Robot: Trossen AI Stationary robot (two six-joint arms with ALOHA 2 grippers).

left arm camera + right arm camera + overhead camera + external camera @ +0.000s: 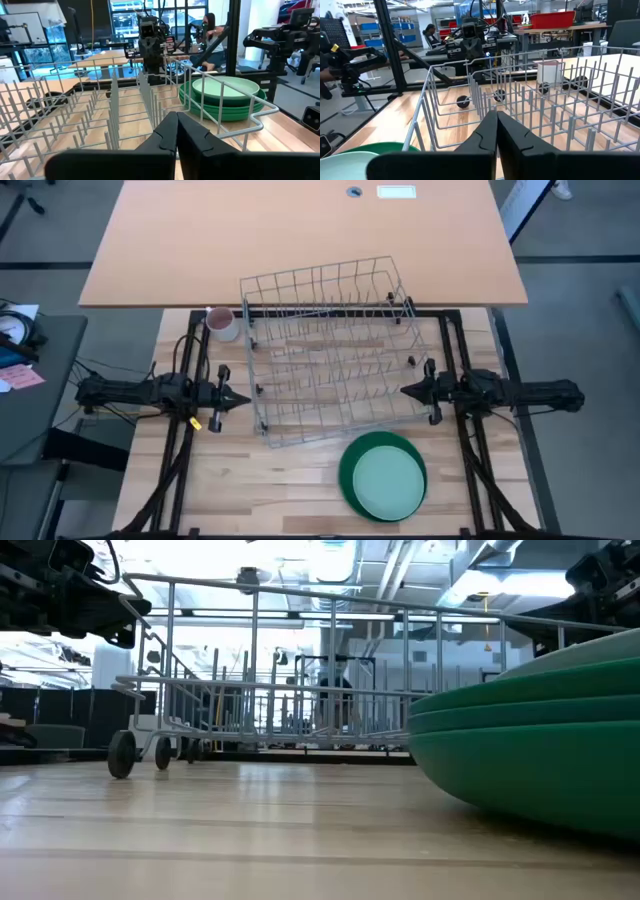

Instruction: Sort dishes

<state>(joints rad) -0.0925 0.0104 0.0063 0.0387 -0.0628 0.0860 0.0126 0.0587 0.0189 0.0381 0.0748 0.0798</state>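
Lab room behind with other desks and rigs, and a person sits at one in the background. My setup is a light wooden bench [250, 480] with a wire dish rack [335, 350] sitting across its far middle, running slightly over the far edge.

Progress so far, as I read it: basically nothing sorted. The rack looks empty in every view, no plate in any slot. The dishes [383, 476] are all in one stack at the near edge of the bench, right of centre, just beside the rack's near right corner: dark green plates at the bottom, the pale mint plate [388, 483] on top.

The left gripper [240, 399] hovers at the rack's left side, jaws together, holding nothing. The right gripper [408, 390] is at the rack's right side, jaws also together and empty.

There's a small mug [222, 322] by the rack's far left corner.

So the whole stack is left to do.
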